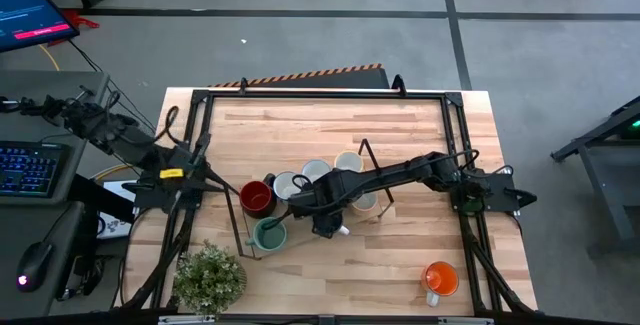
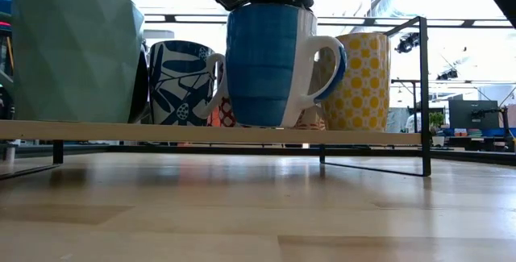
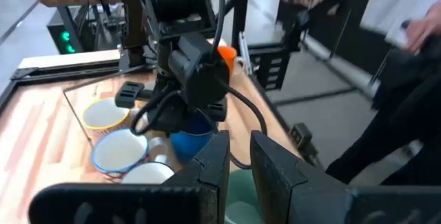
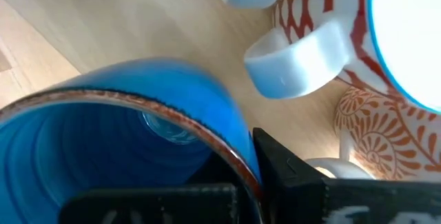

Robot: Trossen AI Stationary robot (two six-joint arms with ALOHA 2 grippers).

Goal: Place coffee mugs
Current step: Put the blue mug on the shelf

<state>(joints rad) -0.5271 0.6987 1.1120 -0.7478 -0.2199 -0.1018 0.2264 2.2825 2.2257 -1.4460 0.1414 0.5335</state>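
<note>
We see the right tool (image 1: 327, 227) reaching from the right of the high frame to the centre of the tabletop (image 1: 400, 265), clamped tight on the rim of the blue mug (image 2: 266, 64). In the right wrist view one dark finger sits against the outside of that rim, and the ribbed blue interior holds nothing we can see. In the low view the blue mug stands upright on the low wooden shelf of a black wire rack (image 2: 422, 93), white handle to the right, the tool on top of it.

On the same shelf in the low view stand a pale green faceted mug (image 2: 76, 48) at far left, a navy-and-white leaf-patterned mug (image 2: 179, 81) and a yellow-dotted mug (image 2: 364, 81) behind the blue one. From above, the cluster reads as a dark red mug (image 1: 256, 198), a teal mug (image 1: 269, 234) below it, and pale mugs (image 1: 317, 173) in a row toward the upper centre; the ones whose insides show look empty.

An orange mug (image 1: 440, 279) stands alone at lower right, well apart. A potted green plant (image 1: 209, 276) sits at lower left.

The left tool (image 3: 238, 162) is moving at the left, its fingers nearly together with a narrow gap, holding nothing.
</note>
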